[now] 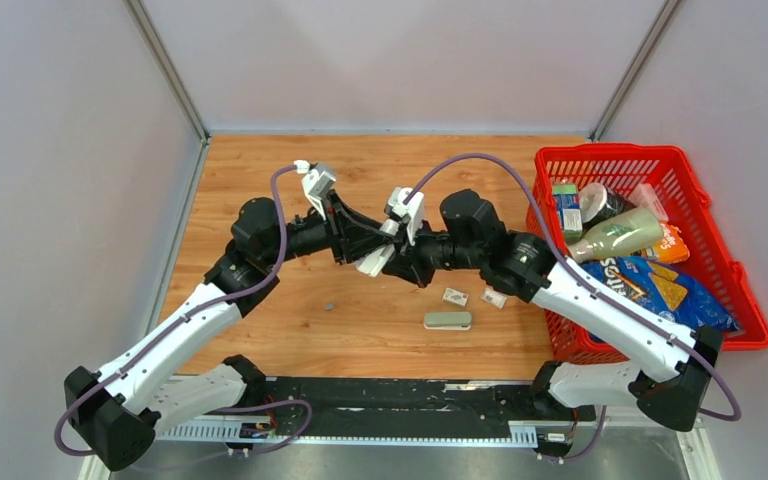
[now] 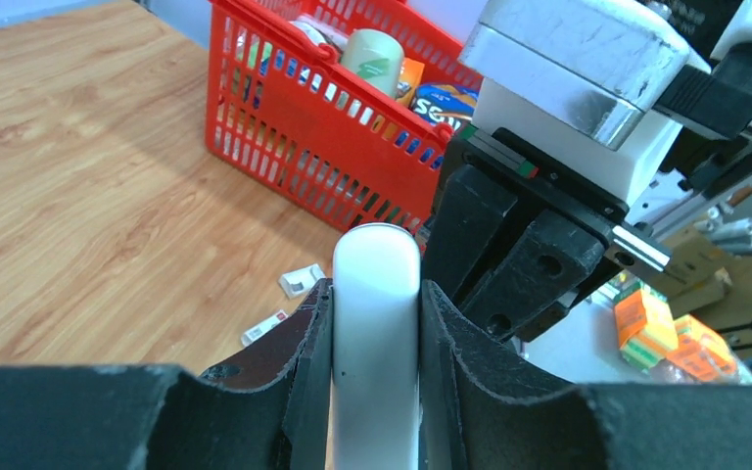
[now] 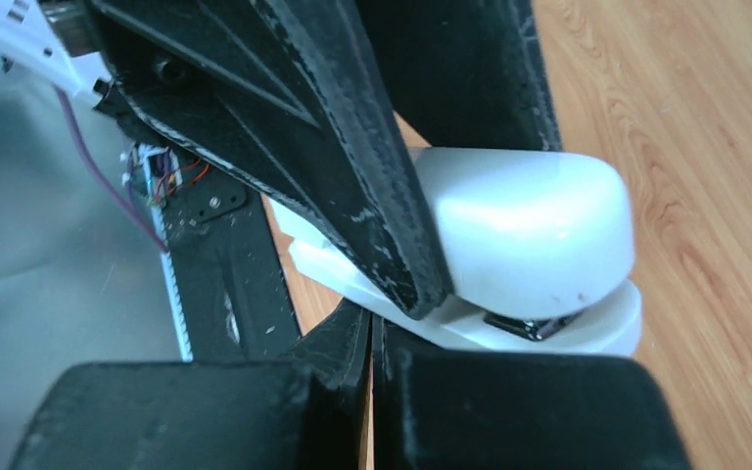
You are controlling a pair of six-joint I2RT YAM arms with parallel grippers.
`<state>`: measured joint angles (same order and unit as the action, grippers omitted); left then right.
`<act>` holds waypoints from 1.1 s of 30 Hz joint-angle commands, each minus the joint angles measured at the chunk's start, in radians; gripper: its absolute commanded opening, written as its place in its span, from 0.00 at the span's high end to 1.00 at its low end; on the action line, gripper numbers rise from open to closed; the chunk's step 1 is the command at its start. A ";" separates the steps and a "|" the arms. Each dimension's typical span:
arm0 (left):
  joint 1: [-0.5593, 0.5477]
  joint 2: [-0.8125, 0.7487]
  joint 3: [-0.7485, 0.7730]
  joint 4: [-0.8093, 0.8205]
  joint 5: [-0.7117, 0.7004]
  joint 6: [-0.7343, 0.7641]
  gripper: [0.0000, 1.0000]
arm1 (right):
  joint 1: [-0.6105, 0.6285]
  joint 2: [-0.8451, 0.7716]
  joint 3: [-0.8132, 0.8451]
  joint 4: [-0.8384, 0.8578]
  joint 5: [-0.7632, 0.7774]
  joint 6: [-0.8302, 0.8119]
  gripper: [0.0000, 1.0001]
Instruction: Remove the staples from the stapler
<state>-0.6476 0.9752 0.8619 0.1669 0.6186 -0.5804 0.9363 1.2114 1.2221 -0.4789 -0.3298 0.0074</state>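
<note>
Left end effector point(image 2: 375, 299), partly open, clamps glossy white rounded plastic stapler point(image 2: 376, 372) above wood-grain worktop point(image 1: 260, 170). Right end effector point(image 3: 373, 343) fully closed, black tips beside stapler base. 1 dark-grey staple bit point(image 1: 330, 306) lies on worktop.

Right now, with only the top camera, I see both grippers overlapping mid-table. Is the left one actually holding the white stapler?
Observer: Yes. The left gripper is clamped on the white stapler, one finger on each side.
Operator: And the right one?
Observer: The right gripper is shut and empty, tips right by the stapler's base.
Operator: Anything at its nose?
Observer: A dark metal piece shows in the gap between top and base.
</note>
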 commanded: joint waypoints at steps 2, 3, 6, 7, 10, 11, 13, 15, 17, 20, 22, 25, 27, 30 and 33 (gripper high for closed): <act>-0.198 0.079 0.017 -0.188 0.431 0.051 1.00 | -0.001 0.068 0.214 0.362 -0.143 -0.086 1.00; -0.198 0.085 0.020 -0.196 0.411 0.059 1.00 | 0.001 0.063 0.218 0.359 -0.144 -0.087 1.00; -0.198 0.091 0.049 -0.274 0.362 0.128 1.00 | -0.002 0.036 0.179 0.364 -0.108 -0.092 1.00; -0.198 0.091 0.057 -0.302 0.318 0.164 1.00 | -0.005 0.022 0.150 0.362 -0.083 -0.089 1.00; -0.185 0.076 0.104 -0.410 0.225 0.227 1.00 | -0.013 -0.028 0.076 0.370 -0.032 -0.069 1.00; -0.181 0.072 0.111 -0.421 0.195 0.244 1.00 | -0.011 -0.044 0.048 0.369 -0.016 -0.064 1.00; -0.158 0.065 0.130 -0.461 0.132 0.273 1.00 | -0.013 -0.084 0.002 0.370 0.003 -0.052 1.00; -0.139 0.062 0.152 -0.510 0.077 0.304 1.00 | -0.013 -0.121 -0.038 0.367 0.017 -0.040 1.00; -0.135 0.065 0.170 -0.558 0.034 0.327 1.00 | -0.014 -0.160 -0.074 0.367 0.029 -0.030 1.00; -0.129 0.072 0.196 -0.593 -0.037 0.349 1.00 | -0.013 -0.208 -0.114 0.361 0.067 -0.014 1.00; -0.123 0.083 0.210 -0.615 -0.132 0.355 1.00 | -0.013 -0.225 -0.130 0.352 0.103 -0.014 1.00; -0.113 0.105 0.245 -0.659 -0.284 0.364 1.00 | -0.013 -0.233 -0.147 0.338 0.181 0.045 1.00; -0.103 0.118 0.256 -0.675 -0.403 0.364 1.00 | -0.013 -0.227 -0.156 0.332 0.227 0.072 1.00; -0.063 0.149 0.267 -0.681 -0.500 0.361 1.00 | -0.013 -0.213 -0.171 0.316 0.268 0.098 1.00; -0.002 0.184 0.255 -0.649 -0.552 0.350 1.00 | -0.011 -0.199 -0.180 0.296 0.313 0.114 1.00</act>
<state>-0.7055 1.1275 1.0863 -0.5060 0.2230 -0.2394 0.9260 1.0031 1.0531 -0.1726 -0.1158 0.0738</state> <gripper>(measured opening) 0.390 0.003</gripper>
